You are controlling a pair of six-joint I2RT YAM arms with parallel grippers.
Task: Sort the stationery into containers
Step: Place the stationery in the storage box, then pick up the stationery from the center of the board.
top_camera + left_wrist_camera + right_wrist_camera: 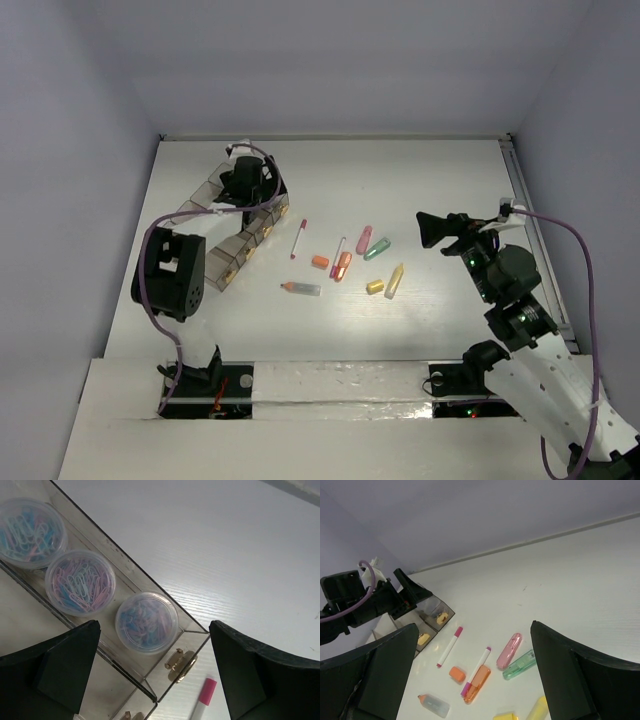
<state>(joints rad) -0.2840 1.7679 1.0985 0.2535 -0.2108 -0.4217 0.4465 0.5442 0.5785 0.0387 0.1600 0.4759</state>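
My left gripper (245, 182) hangs open over the far end of the row of smoky clear containers (238, 252). Between its fingers, one container (150, 580) holds three round tubs of paper clips (146, 622), and nothing is gripped. A white pen's pink tip (205, 694) lies just outside that box. On the table's middle lie two white pens (299, 239) (338, 256) and orange (344, 266), pink (364, 239), green (377, 248) and yellow (394, 281) sticks. My right gripper (435, 230) hovers open to their right, empty, with the pens (449, 646) in its view.
Loose among the sticks are an orange cap (320, 262), a yellow cap (375, 286) and a clear marker with an orange tip (300, 289). The left arm's black elbow (170, 272) sits beside the near containers. Walls close the table on three sides.
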